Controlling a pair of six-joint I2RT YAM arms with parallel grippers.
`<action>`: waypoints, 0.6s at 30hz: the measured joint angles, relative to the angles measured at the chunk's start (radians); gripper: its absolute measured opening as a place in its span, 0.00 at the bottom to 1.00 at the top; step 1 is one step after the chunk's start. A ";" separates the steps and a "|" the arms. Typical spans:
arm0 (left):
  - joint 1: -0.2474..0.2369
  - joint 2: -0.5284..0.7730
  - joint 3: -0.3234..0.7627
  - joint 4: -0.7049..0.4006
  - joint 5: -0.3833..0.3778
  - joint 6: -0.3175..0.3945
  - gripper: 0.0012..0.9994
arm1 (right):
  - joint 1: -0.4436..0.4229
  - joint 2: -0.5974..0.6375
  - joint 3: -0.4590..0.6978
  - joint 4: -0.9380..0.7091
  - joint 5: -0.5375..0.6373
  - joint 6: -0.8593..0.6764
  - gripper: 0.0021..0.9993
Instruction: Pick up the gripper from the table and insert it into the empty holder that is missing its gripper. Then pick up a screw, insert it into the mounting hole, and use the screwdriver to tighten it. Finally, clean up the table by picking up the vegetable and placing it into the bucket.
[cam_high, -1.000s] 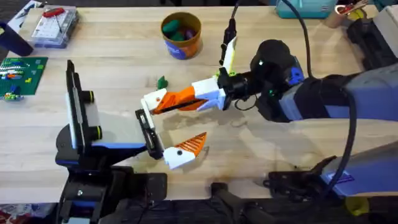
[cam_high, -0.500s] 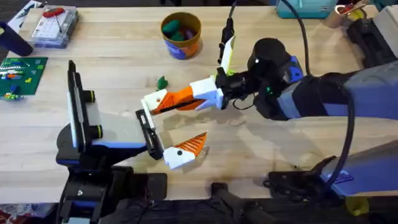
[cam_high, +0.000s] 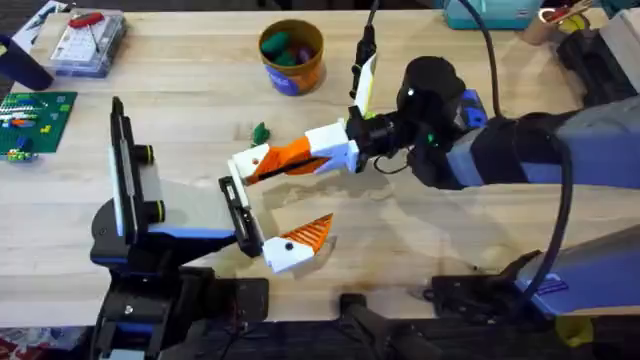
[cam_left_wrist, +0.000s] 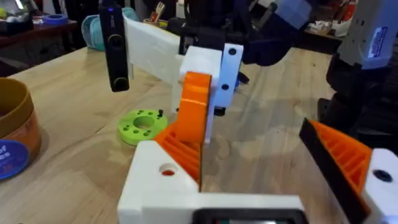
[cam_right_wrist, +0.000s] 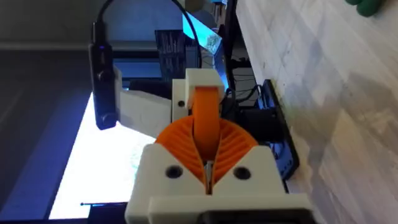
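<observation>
My right end effector (cam_high: 262, 163) sits at frame centre in the overhead view, pads closed on the gripper (cam_high: 250, 160), whose white base is just beside the top of the holder (cam_high: 238, 212). The twin ribbed finger (cam_high: 298, 241) sits mounted at the holder's lower end. Left end effector (cam_left_wrist: 273, 186): one orange ribbed pad (cam_left_wrist: 339, 155) at lower right of its wrist view; I cannot tell its opening. Bucket (cam_high: 291, 57) at upper centre of the desk (cam_high: 180, 90), blue label band, writing unreadable. Green vegetable (cam_high: 261, 131) lies below it.
</observation>
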 joint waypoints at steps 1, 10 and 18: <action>0.000 0.000 0.000 -0.001 0.000 0.000 0.99 | 0.000 0.000 0.000 -0.004 0.002 -0.003 0.01; 0.000 0.000 0.000 -0.003 -0.006 -0.001 0.99 | 0.008 0.000 0.003 -0.011 0.016 -0.009 0.01; 0.003 0.000 0.000 -0.003 -0.012 -0.002 0.99 | 0.010 0.000 0.003 -0.011 0.033 -0.015 0.01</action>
